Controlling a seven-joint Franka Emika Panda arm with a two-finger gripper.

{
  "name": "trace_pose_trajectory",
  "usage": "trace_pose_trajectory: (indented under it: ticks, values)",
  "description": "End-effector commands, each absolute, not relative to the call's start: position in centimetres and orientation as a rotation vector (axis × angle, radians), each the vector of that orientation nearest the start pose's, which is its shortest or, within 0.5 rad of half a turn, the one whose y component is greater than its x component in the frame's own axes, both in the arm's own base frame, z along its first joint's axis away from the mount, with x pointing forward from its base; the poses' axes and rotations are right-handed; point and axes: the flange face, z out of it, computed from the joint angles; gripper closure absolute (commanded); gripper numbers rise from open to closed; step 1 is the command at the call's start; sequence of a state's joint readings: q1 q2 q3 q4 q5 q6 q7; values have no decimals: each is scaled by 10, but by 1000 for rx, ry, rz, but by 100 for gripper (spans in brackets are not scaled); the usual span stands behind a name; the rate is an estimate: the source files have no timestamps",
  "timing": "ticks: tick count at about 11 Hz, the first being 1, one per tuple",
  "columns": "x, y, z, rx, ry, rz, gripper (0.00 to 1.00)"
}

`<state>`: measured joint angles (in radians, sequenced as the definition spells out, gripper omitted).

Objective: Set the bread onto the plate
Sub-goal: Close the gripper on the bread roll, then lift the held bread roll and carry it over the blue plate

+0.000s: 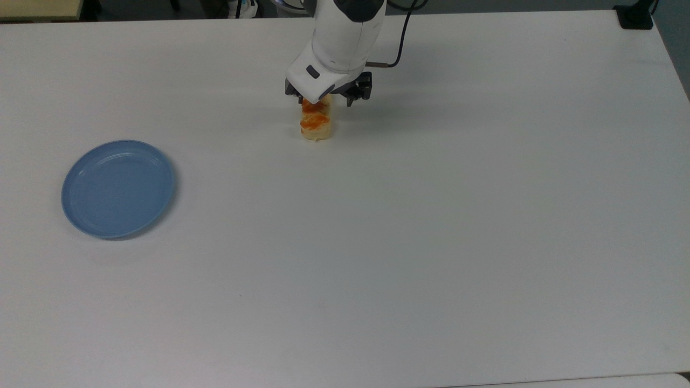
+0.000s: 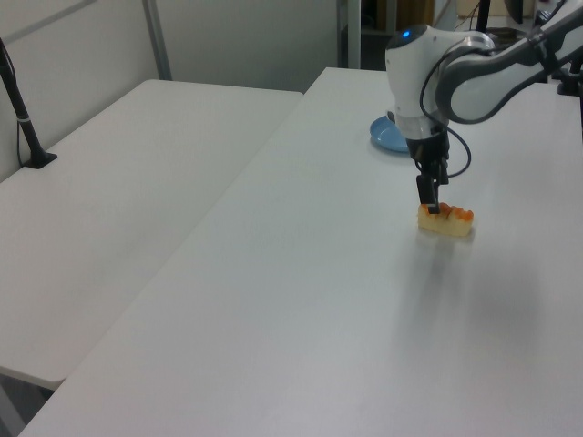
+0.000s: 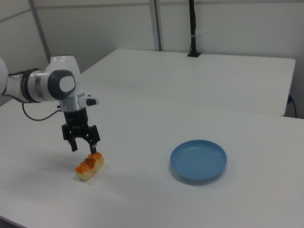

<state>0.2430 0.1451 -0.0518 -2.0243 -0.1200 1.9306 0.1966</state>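
- On the white table [image 1: 431,242], the bread [image 1: 316,122] lies flat on its long side, glazed patches up, well apart from the plate [image 1: 118,188]; the plate sits bare toward the top view's left, with nothing between the two
- Just above one end of the bread hangs the gripper [image 3: 84,148]; in the right view its fingers [image 3: 93,147] stand spread, with nothing between them, one tip near the roll's upper end and the other out over the table beside it
- In the left view the gripper [image 2: 431,206] points straight down and appears to touch, or nearly touch, the roll's end; whether there is contact cannot be told
- The roll looks light and soft, so it would probably dent under a hard squeeze; the glazed top may be slick or sticky, while the pale sides seem the better surface for the pads
- A hold across the narrow width, near the middle of its length, would likely keep it level; as the gripper stands now, over the end, a pinch there might let the free end sag or swing
- The grasp itself seems not yet made; the carry to the plate is all to come
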Motion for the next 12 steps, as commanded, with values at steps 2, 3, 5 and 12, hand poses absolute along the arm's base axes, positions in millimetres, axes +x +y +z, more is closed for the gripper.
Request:
trace_pose_trajectory:
  ticks: [2,3,5,12]
  values:
    - [536,81,306,-3308,-144,347,4]
    - [539,78,306,-3309,-137,318,11]
    - [543,79,312,-3308,-131,269,68]
    - [604,-68,439,-3257,-126,143,79]
